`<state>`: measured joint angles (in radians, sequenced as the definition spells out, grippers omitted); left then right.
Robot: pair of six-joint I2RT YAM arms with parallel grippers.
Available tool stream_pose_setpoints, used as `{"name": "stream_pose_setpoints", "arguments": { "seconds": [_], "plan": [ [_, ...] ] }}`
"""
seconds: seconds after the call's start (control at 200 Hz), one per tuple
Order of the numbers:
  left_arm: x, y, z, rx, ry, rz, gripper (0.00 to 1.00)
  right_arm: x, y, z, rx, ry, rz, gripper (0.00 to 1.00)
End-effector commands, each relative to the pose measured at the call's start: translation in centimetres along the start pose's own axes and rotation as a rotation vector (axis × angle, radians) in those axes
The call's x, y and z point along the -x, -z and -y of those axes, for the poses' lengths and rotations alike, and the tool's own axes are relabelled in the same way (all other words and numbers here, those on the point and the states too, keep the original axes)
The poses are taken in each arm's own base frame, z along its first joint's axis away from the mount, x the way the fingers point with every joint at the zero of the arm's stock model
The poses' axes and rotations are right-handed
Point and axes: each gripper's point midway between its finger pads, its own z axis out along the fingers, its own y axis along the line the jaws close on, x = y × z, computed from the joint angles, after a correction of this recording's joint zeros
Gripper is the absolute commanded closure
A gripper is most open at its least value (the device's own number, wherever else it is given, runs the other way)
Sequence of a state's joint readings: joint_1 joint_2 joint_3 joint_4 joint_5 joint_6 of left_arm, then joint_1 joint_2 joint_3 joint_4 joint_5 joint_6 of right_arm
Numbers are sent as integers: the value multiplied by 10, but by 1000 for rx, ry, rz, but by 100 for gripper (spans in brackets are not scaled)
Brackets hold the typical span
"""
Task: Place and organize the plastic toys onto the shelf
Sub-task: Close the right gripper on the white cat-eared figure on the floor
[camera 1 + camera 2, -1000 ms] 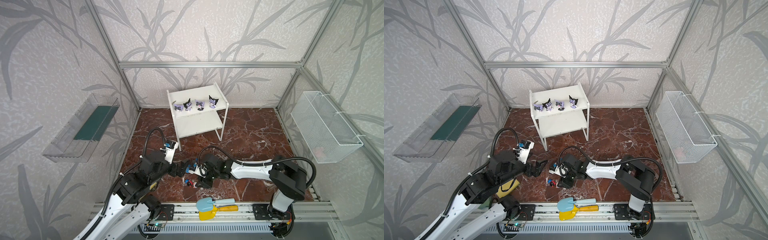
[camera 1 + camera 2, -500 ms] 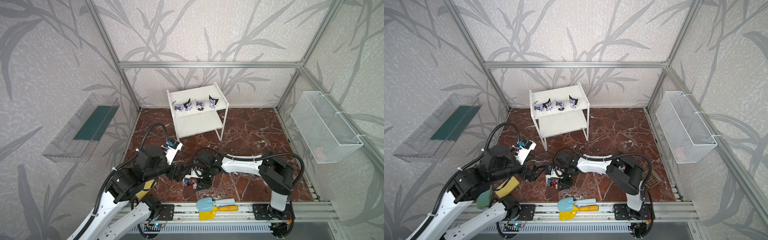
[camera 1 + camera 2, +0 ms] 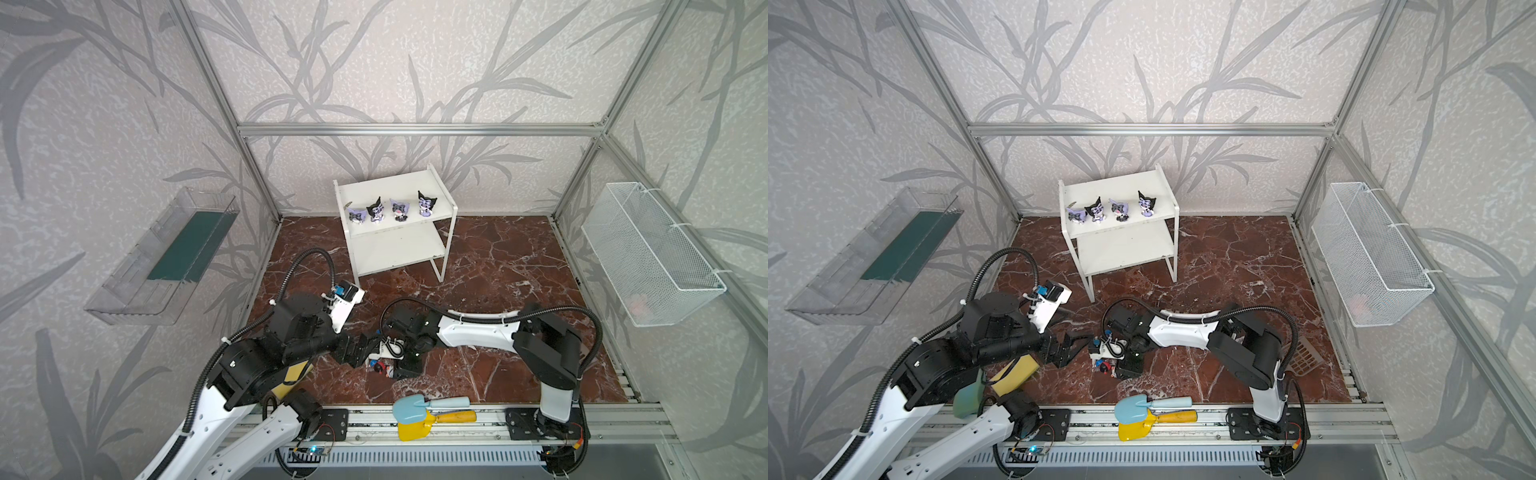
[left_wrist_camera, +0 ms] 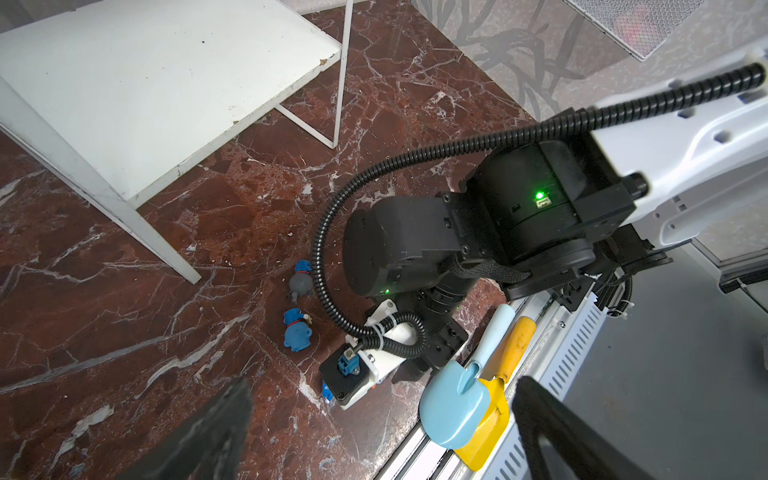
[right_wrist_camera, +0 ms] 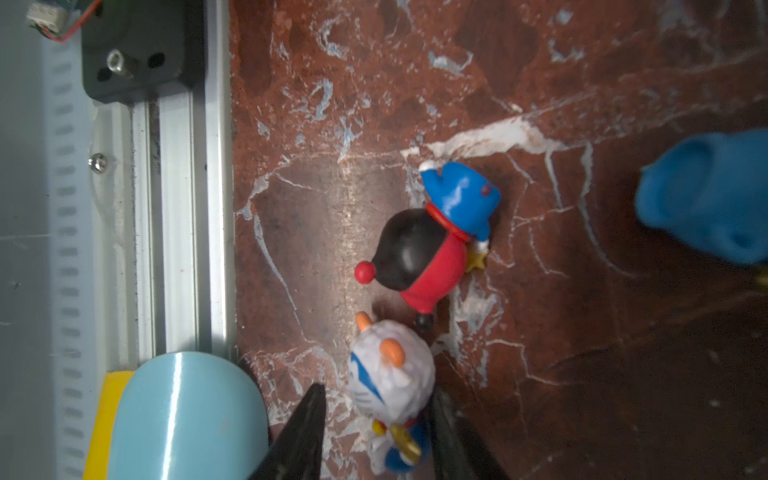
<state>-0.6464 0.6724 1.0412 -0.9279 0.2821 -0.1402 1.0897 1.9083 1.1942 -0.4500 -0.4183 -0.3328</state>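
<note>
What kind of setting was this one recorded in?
Probably a lab-built robot cell, not a real room: an aluminium frame holds leaf-patterned wall panels around a marble-look floor, and the right arm's base is bolted to a slotted rail along the front.

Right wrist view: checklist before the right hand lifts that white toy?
1. White toy between the right hand's tips: ok.
2. Both fingers touching it: not ok, a gap shows at one.
3. Red toy clear of the fingers: ok, it lies beyond their tips.
4. Gap between red toy and white toy: cannot tell, they look to touch.
5. Path clear of left hand: cannot tell; it is open, empty, close by the right arm.
6. Room on the shelf: ok, lower board bare; four purple toys on top.
</note>
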Motion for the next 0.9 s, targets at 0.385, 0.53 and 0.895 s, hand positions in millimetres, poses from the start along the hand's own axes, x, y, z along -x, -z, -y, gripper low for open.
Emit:
{"name": "stream_pose_setpoints", "arguments": {
  "seconds": [0.385, 0.53, 0.895],
  "plan": [
    [-3, 4, 1, -9, -7, 15, 1, 5, -3, 4, -26, 58, -49, 60],
    [-3, 3, 2, -14, -8, 15, 0, 4, -4, 2, -26, 66, -66, 65],
    [-3, 2, -5, 22, -11, 29, 1, 21, 10, 3, -78, 57, 55, 78]
  ]
}}
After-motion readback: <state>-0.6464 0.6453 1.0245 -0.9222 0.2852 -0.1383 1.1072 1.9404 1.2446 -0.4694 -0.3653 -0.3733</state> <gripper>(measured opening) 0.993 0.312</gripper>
